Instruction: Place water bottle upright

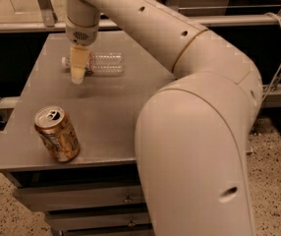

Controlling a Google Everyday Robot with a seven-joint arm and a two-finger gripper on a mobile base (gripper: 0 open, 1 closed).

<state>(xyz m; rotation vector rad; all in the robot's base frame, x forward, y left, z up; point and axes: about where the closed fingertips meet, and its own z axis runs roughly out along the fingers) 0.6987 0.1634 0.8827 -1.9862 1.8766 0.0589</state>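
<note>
The water bottle [106, 63] is clear and ribbed and lies on its side at the back of the grey table [111, 112]. Its white cap [64, 61] points left. My gripper [77, 75] hangs down from the arm in front of the bottle's neck end, between the cap and the body, and covers the label there. Its tip is still well above the table top. I cannot tell whether it touches the bottle.
A gold can [57, 134] stands upright, slightly tilted, near the table's front left corner. My big white arm [194, 122] fills the right side and hides the table's right part. Drawers [126, 198] sit below the top. A metal rail [22, 26] runs behind.
</note>
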